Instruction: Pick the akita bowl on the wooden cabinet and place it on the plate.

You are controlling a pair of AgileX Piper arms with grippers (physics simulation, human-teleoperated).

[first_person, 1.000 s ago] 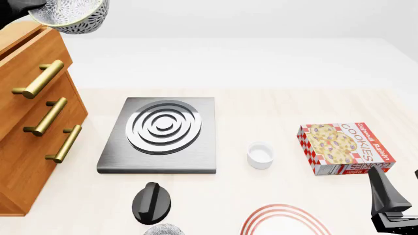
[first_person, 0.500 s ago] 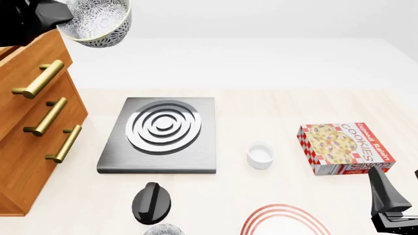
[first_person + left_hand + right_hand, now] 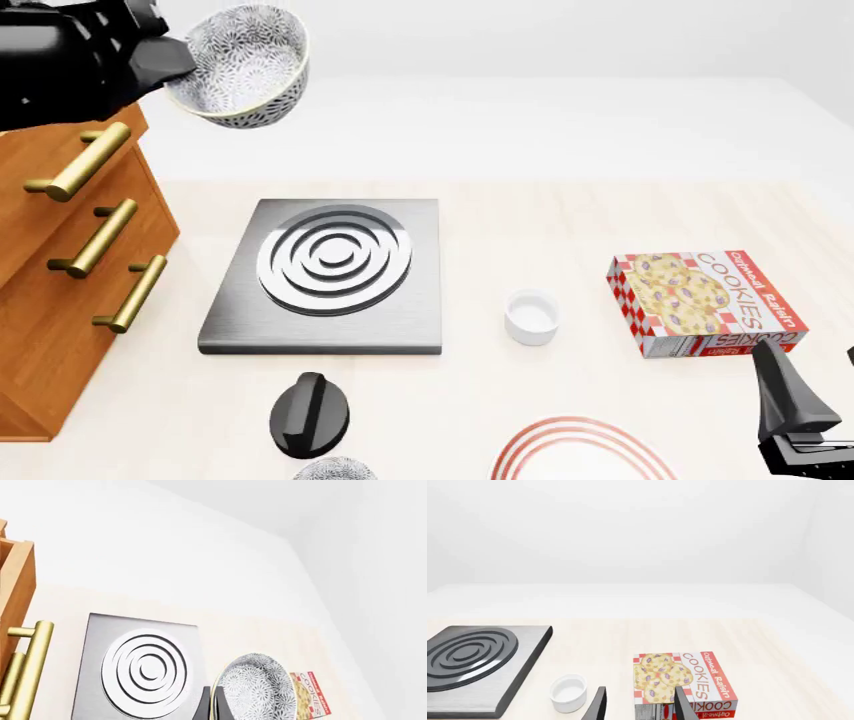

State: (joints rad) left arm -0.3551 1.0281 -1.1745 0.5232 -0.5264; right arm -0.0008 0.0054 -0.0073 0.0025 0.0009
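One left gripper (image 3: 171,68), pinched on rim of akita bowl (image 3: 247,65); bowl tilted, aloft just off wooden cabinet (image 3: 67,260), beyond stove (image 3: 327,275). Plate (image 3: 581,452) far, near edge. Risk: rim-only hold, slip/drop in transit. Right gripper (image 3: 637,705) parted, idle.

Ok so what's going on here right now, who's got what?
The left arm's gripper holds the akita bowl by its rim, tilted in the air beside the top of the wooden cabinet and beyond the steel stove. The plate lies at the near edge with nothing on it. The right gripper sits idle, jaws open, near the cookie box.
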